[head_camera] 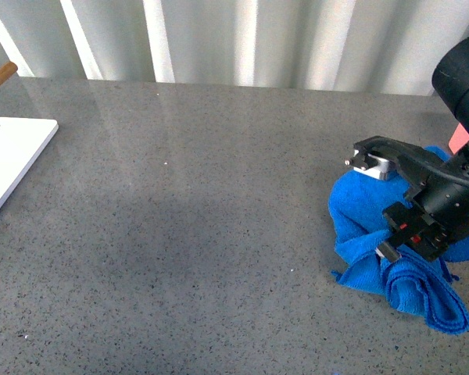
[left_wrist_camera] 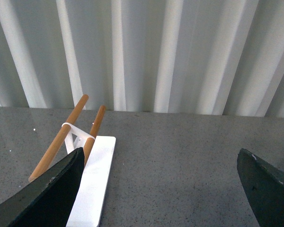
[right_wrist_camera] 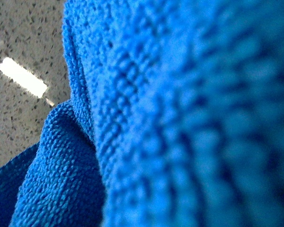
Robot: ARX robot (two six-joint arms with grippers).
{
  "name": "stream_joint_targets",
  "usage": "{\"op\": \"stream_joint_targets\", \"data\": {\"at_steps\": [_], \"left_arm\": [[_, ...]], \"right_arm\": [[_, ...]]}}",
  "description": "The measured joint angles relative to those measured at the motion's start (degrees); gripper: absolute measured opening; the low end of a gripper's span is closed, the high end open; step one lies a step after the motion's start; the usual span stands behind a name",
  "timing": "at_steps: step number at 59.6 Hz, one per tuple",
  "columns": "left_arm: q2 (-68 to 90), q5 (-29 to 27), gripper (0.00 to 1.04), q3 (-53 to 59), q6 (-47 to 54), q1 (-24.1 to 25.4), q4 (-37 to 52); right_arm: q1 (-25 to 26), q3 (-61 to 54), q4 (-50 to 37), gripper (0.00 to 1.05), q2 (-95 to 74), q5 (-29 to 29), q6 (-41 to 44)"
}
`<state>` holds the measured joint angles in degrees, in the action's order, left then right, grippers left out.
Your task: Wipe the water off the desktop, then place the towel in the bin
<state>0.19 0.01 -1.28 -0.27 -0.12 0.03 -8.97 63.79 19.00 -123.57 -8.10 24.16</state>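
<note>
I'm looking across the desktop [head_camera: 180,234] now: a wide grey stone-like slab, finely speckled and a little glossy, with pale streaks of the wall reflecting along its far edge. Behind it runs a wall of white ribbed panels [head_camera: 242,39]. At the far left a flat white board [head_camera: 12,152] lies on the surface, and my left wrist camera shows two wooden rods [left_wrist_camera: 61,137] rising from it at a slant, joined by a white bracket. The towel [head_camera: 422,293] sits crumpled on the right side of the desktop, near the front edge, with one rolled fold pointing toward me. My right gripper [head_camera: 375,201] is down on it, jaws nearly shut with blue cloth bunched between them. The right wrist camera is filled with blue terry, blurred, with a sliver of speckled grey beside it. My left gripper [left_wrist_camera: 160,158] hangs above the surface, its dark fingers [left_wrist_camera: 52,194] far apart and holding nothing.
</note>
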Motion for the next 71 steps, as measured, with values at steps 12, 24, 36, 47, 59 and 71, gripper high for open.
{"op": "stream_joint_targets", "data": {"at_steps": [12, 24, 36, 47, 59, 71], "left_arm": [[0.0, 0.0, 0.98, 0.0, 0.0, 0.0, 0.0], [0.0, 0.0, 0.98, 0.0, 0.0, 0.0, 0.0], [0.0, 0.0, 0.98, 0.0, 0.0, 0.0, 0.0], [0.0, 0.0, 0.98, 0.0, 0.0, 0.0, 0.0], [0.0, 0.0, 0.98, 0.0, 0.0, 0.0, 0.0], [0.0, 0.0, 0.98, 0.0, 0.0, 0.0, 0.0]], "right_arm": [[-0.7, 8.2, -0.5, 0.04, -4.9, 4.9, -0.3], [-3.6, 17.7, 0.3, 0.04, -9.4, 9.9, 0.0], [-8.0, 18.8, 0.4, 0.04, -9.4, 10.7, -0.2], [-12.0, 11.3, -2.8, 0.04, -5.1, 3.4, 0.2], [-13.7, -0.3, -5.7, 0.04, 1.1, -1.6, 0.9], [-10.9, -10.9, -6.0, 0.04, 7.6, -1.6, 1.5]]}}
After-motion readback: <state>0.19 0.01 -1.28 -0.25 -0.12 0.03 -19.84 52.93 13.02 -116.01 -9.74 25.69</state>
